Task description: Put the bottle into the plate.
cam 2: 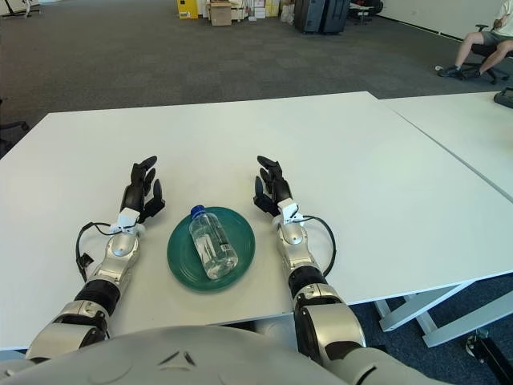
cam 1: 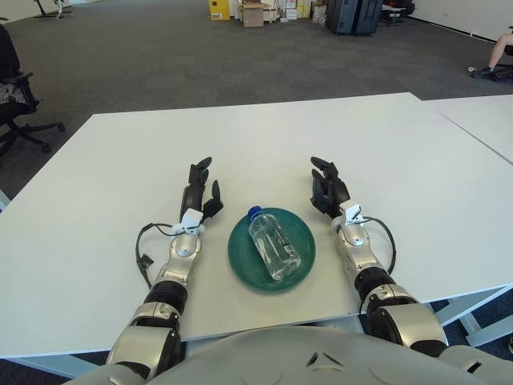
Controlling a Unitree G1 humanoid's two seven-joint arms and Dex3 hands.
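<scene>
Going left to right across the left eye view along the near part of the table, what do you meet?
left hand → plate holding the lying bottle → right hand

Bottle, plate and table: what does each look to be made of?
Bottle: clear plastic, likely; the plate shows through it, and it has a blue cap. It lies on its side. Plate: dark green, smooth with a slight sheen; glazed ceramic or plastic, cannot tell. Table: matte white top, probably laminate. Left hand and right hand flank the plate, open.
</scene>
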